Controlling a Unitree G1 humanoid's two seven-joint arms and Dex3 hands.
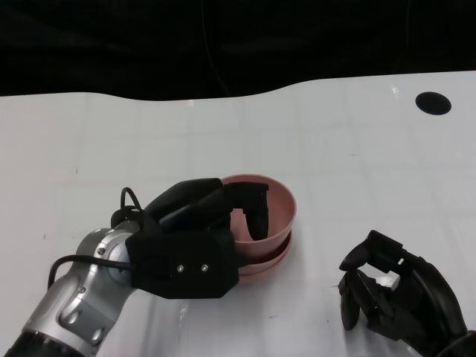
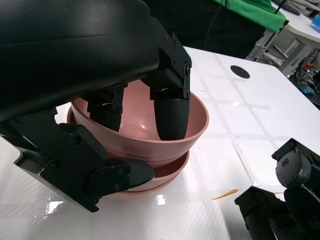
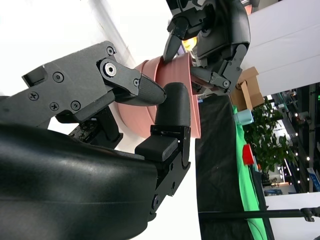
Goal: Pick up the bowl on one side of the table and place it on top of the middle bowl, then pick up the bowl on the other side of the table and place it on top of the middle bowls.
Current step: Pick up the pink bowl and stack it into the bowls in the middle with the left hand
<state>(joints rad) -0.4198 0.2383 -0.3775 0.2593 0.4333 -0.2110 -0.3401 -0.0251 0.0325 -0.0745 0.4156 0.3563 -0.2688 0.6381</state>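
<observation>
The right hand [image 1: 398,294] lies nearest the camera, low over the white table [image 1: 357,149], well to the right of the pink bowls and apart from them; its fingers [image 1: 349,305] are curled inward with nothing between them. Farther in, the left hand [image 1: 197,238] grips the top pink bowl [image 1: 279,204] by its near-left rim, fingers [image 1: 253,216] hooked down inside the bowl and the thumb [image 2: 117,177] pressed against its outer wall. That bowl is being lowered onto two stacked pink bowls [image 1: 268,260], which rest on the table. Beyond the bowls, far to their right, a black round spot [image 1: 433,103] marks the table.
</observation>
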